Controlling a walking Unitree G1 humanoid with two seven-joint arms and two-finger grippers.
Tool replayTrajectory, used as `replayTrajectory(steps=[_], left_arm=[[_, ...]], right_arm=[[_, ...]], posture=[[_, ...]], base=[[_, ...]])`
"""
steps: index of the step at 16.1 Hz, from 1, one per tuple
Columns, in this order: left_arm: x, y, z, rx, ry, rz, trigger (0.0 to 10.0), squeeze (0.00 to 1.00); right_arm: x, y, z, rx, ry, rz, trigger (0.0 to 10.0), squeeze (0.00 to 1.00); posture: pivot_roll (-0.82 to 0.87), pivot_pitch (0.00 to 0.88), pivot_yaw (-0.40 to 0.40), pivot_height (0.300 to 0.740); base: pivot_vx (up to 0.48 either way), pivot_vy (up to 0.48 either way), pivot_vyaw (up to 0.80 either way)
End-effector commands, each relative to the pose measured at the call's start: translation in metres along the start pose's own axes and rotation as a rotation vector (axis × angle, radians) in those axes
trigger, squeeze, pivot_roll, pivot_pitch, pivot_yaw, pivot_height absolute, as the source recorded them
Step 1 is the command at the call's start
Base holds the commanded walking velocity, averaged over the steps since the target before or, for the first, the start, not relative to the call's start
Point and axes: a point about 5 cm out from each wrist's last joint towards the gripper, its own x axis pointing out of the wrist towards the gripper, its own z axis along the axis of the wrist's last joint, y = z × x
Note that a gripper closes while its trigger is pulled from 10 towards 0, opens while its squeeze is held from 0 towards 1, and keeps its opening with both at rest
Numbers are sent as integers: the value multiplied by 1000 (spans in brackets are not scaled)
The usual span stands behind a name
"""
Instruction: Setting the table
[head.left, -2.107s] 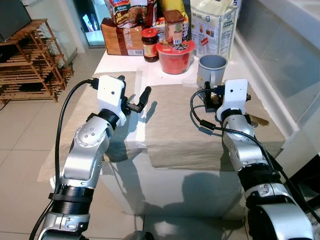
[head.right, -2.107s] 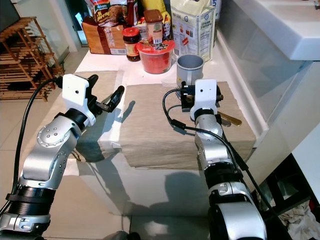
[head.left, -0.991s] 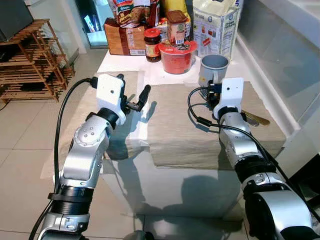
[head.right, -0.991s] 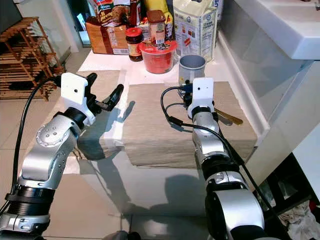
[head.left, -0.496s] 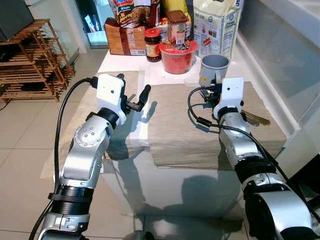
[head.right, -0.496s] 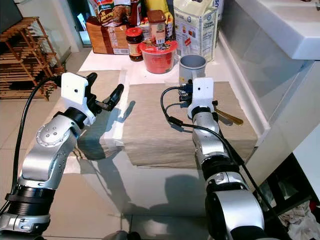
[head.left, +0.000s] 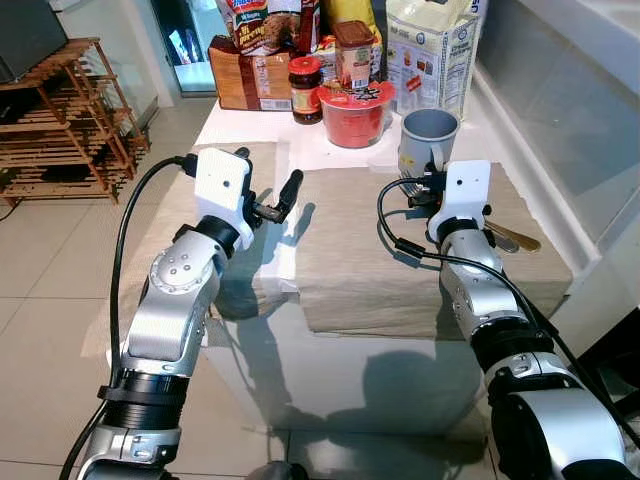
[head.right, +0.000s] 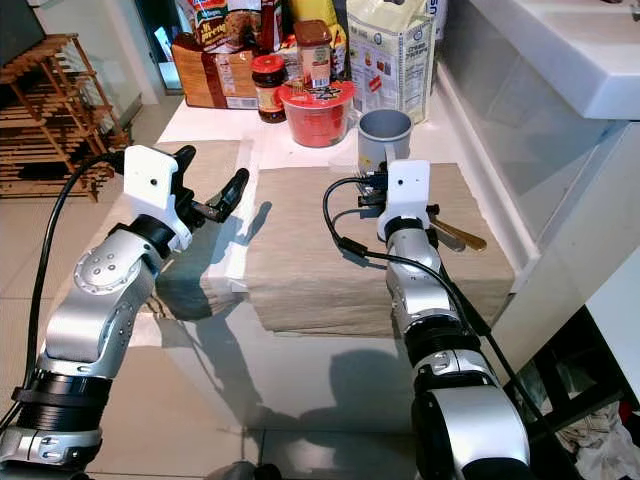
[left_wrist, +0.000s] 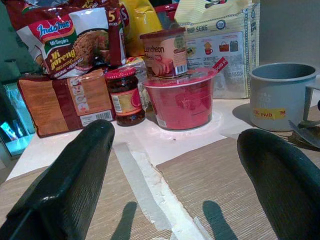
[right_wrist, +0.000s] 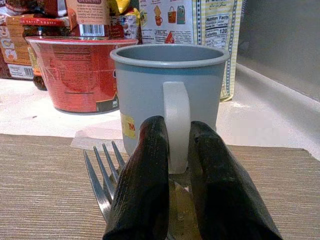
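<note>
The right hand (right_wrist: 177, 165) is closed on the handle of a grey mug (right_wrist: 170, 85), above a fork (right_wrist: 102, 177) lying on a beige placemat (head.left: 370, 250). The left hand (head.left: 272, 200) hovers open over the worktop (head.left: 250, 125). Farther back stand a red lidded bowl (left_wrist: 182, 97), jam jar (left_wrist: 124, 95) and noodle packets (left_wrist: 70, 40). The mug's inside can be seen.

Both arms are showing silver, rounded metal segments studded with small screws and joined by black collars near the elbows. A white boxy housing is capping each wrist. A black cable is looping from each housing back along its arm. The left pincer (head.left: 272, 201) and right pincer (right_wrist: 176, 175) are wearing long, matte black fingers.
</note>
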Motion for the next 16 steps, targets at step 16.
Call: replayTrajectory(steps=[16], left_arm=[[-22,15,-15,23,38,142,10000,0]], right_arm=[[-51,-14,54,-116,-355,-38,0,0]], posture=[[-132,0,103,740]], base=[[0,0,0]])
